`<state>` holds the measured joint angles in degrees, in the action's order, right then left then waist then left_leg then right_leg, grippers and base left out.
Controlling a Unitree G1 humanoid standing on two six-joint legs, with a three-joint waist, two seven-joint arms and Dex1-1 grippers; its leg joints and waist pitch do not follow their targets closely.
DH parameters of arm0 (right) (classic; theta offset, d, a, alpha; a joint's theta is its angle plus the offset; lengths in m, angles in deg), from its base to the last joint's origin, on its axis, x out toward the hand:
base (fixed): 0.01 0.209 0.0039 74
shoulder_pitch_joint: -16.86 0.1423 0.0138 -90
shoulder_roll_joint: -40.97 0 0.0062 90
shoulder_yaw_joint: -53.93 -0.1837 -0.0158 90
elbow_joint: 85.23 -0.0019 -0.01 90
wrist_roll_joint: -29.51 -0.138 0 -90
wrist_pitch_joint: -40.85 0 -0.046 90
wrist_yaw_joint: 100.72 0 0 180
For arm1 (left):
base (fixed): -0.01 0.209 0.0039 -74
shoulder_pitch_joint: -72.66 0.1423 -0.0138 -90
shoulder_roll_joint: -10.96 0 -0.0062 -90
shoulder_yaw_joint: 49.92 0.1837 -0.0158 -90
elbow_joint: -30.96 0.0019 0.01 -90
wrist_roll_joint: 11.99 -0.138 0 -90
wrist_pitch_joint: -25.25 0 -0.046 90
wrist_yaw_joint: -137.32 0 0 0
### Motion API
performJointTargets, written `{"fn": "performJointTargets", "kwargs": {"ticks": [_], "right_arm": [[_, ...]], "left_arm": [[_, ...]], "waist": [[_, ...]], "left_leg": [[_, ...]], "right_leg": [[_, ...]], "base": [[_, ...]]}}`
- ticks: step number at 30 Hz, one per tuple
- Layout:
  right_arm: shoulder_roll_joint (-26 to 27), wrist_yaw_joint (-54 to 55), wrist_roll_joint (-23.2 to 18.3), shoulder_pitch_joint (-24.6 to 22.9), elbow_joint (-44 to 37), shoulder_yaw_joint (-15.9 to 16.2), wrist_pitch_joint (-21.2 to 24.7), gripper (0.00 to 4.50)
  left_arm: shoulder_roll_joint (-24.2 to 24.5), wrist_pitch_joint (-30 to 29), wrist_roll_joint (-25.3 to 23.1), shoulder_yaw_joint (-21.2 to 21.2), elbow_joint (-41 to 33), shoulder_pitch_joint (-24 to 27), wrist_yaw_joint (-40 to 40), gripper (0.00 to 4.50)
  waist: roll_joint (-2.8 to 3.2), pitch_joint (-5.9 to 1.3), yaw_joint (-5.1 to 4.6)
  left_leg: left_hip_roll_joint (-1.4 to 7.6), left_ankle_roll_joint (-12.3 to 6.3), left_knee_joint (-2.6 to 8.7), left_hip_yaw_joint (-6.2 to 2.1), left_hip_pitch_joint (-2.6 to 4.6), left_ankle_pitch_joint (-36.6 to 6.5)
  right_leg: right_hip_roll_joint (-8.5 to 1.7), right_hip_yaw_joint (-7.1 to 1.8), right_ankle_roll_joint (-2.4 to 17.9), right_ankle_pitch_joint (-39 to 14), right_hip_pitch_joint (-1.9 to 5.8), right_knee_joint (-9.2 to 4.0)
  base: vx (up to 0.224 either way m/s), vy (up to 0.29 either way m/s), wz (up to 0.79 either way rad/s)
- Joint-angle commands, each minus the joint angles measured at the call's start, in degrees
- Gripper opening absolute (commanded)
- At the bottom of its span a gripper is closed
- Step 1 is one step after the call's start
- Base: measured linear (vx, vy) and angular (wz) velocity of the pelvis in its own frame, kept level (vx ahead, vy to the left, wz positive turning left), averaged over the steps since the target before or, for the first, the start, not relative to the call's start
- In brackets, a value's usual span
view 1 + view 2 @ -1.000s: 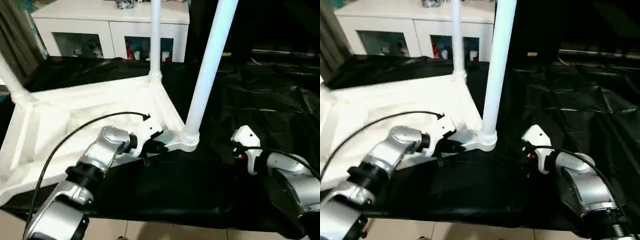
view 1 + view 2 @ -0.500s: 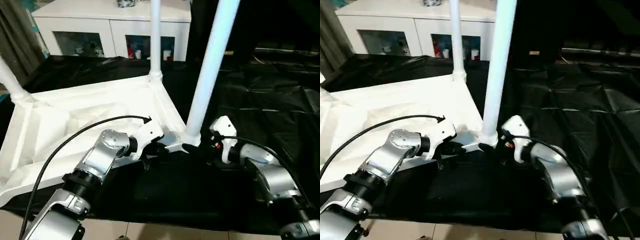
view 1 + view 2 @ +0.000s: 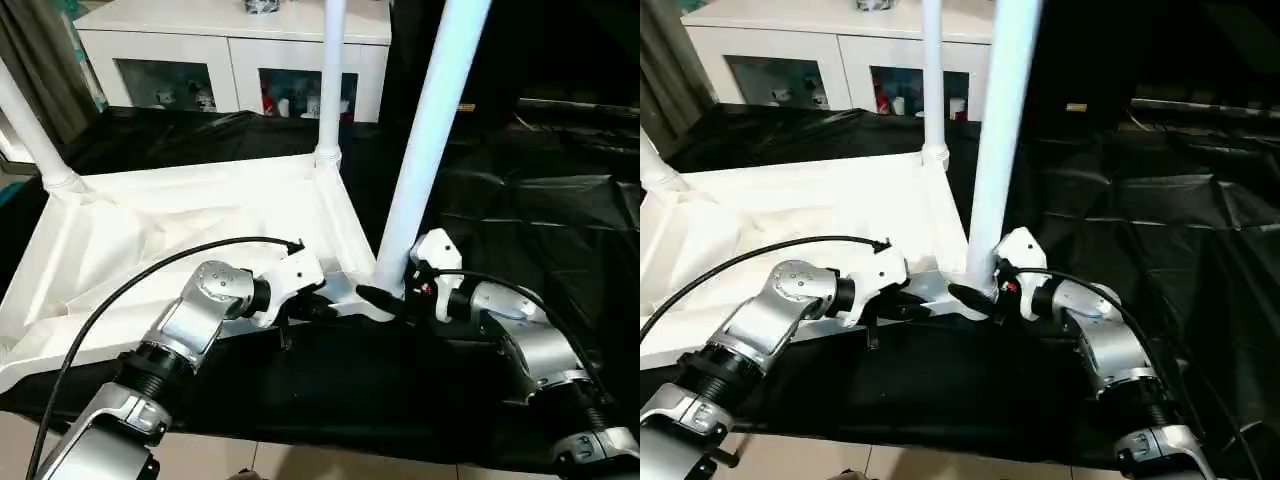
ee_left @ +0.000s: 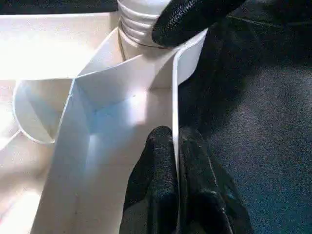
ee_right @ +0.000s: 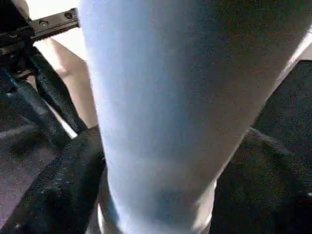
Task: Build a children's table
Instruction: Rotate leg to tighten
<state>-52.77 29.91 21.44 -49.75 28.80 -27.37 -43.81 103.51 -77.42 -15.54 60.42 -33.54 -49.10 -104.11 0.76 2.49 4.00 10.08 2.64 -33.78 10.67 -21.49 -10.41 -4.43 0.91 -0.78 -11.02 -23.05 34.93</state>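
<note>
White tabletop rim pinched by left gripper; right gripper straddles near leg, 3 o'clock, unclenched.

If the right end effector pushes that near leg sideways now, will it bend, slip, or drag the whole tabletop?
The near leg looks like a rigid tube, so it likely won't bend. Its smooth surface may let fingers slide. It stands in the corner socket of the tabletop, so a sideways push probably levers the whole top, though the left end effector pinching its rim should steady it.
</note>
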Motion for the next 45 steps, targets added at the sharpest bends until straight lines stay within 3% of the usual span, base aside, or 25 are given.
{"fn": "performJointTargets", "kwargs": {"ticks": [1,9,18,23,26,28,30,32,35,38,42,45], "right_arm": [[-0.7,-1.1,0.7,1.2,1.4,0.2,-1.3,3.72],[-1.3,-3.2,0.8,1.5,2.0,0.8,-1.8,2.95],[-1.1,-3.0,1.2,1.5,3.8,1.1,-1.8,2.75],[2.2,6.6,2.6,2.0,8.4,-1.4,0.0,2.74],[8.1,24.7,4.4,3.0,12.9,-5.4,0.1,2.74],[9.9,29.0,4.3,3.2,13.6,-6.7,-0.3,2.74],[11.9,33.4,4.1,3.7,14.1,-7.8,-0.2,2.74],[15.5,39.5,5.0,4.8,15.5,-7.7,-0.4,2.74],[16.5,40.4,5.3,5.3,16.4,-7.3,-0.6,2.74],[16.9,39.5,5.2,5.4,16.4,-7.0,-1.4,3.46],[17.0,38.1,3.0,5.8,16.2,-9.1,-5.0,3.76],[16.4,34.8,0.9,6.3,14.9,-10.2,-5.2,3.96]], "left_arm": [[-0.2,0.7,0.6,1.0,1.1,0.8,-1.4,0.00],[0.1,0.8,0.6,1.0,1.2,0.8,-1.7,0.00],[0.3,0.3,0.6,0.8,1.3,0.9,-1.7,0.00],[-2.0,-1.8,0.0,-0.9,4.1,-0.6,3.8,0.00],[-6.9,-4.0,-1.5,-3.5,9.8,-3.8,15.2,0.00],[-8.3,-4.6,-1.7,-4.3,11.2,-4.6,18.3,0.00],[-9.6,-5.2,-1.6,-5.0,12.2,-5.2,20.5,0.00],[-12.9,-5.5,-2.6,-5.8,14.9,-7.1,27.6,0.00],[-13.7,-5.1,-3.1,-5.6,15.7,-7.6,29.0,0.00],[-13.5,-3.9,-3.4,-4.7,15.4,-7.2,27.4,0.00],[-12.6,-1.8,-3.6,-4.1,14.6,-6.5,25.1,0.00],[-11.7,0.1,-3.2,-3.6,13.7,-5.9,22.8,0.00]], "waist": [[-1.44,-2.96,0.04],[-1.40,-2.91,0.06],[-1.38,-2.84,0.23],[-1.28,-2.67,-0.21],[-1.16,-2.62,-0.82],[-1.24,-2.65,-0.93],[-1.17,-2.71,-0.85],[-1.18,-2.85,-0.84],[-1.04,-2.98,-0.57],[-1.05,-3.00,-0.45],[-1.17,-3.01,-0.66],[-1.28,-2.94,-0.76]], "left_leg": [[2.63,-2.44,4.24,-0.87,0.58,-13.6],[2.65,-2.60,4.28,-0.89,0.59,-13.6],[2.69,-2.36,4.37,-0.93,0.66,-14.2],[2.60,-0.69,4.65,-1.06,0.88,-16.8],[2.41,0.92,4.85,-1.32,0.98,-18.7],[2.31,1.41,4.87,-1.33,1.10,-19.4],[2.33,1.04,4.81,-1.18,1.10,-18.9],[2.24,0.56,4.80,-1.12,0.91,-17.7],[2.18,-0.32,4.64,-1.00,0.77,-16.2],[2.22,-0.97,4.71,-1.03,0.66,-15.6],[2.23,-1.22,4.82,-1.14,0.35,-16.1],[2.32,-1.73,4.80,-1.06,0.52,-16.6]], "right_leg": [[-3.38,-1.57,12.1,-14.3,2.07,-4.58],[-3.31,-1.58,12.1,-14.6,2.03,-4.60],[-3.36,-1.59,12.1,-15.7,1.94,-4.68],[-3.35,-1.61,11.0,-19.9,1.69,-5.12],[-3.33,-1.52,10.2,-22.7,1.52,-5.36],[-3.30,-1.62,9.7,-22.8,1.35,-5.53],[-3.29,-1.73,9.7,-21.7,1.35,-5.57],[-3.16,-1.72,10.0,-19.2,1.50,-5.42],[-3.16,-1.73,10.3,-16.1,1.65,-5.23],[-3.24,-1.65,10.2,-15.3,1.88,-5.23],[-3.43,-1.65,9.9,-16.2,2.08,-5.27],[-3.28,-1.59,10.2,-16.5,1.90,-5.35]], "base": [[0.000,0.000,0.00],[0.000,0.000,0.00],[0.000,0.000,0.00],[0.000,0.000,0.00],[0.000,0.000,0.00],[0.000,0.000,0.00],[0.000,0.000,0.00],[0.000,0.000,0.00],[0.000,0.000,0.00],[0.000,0.000,0.00],[0.000,0.000,0.00],[0.000,0.000,0.00]]}}
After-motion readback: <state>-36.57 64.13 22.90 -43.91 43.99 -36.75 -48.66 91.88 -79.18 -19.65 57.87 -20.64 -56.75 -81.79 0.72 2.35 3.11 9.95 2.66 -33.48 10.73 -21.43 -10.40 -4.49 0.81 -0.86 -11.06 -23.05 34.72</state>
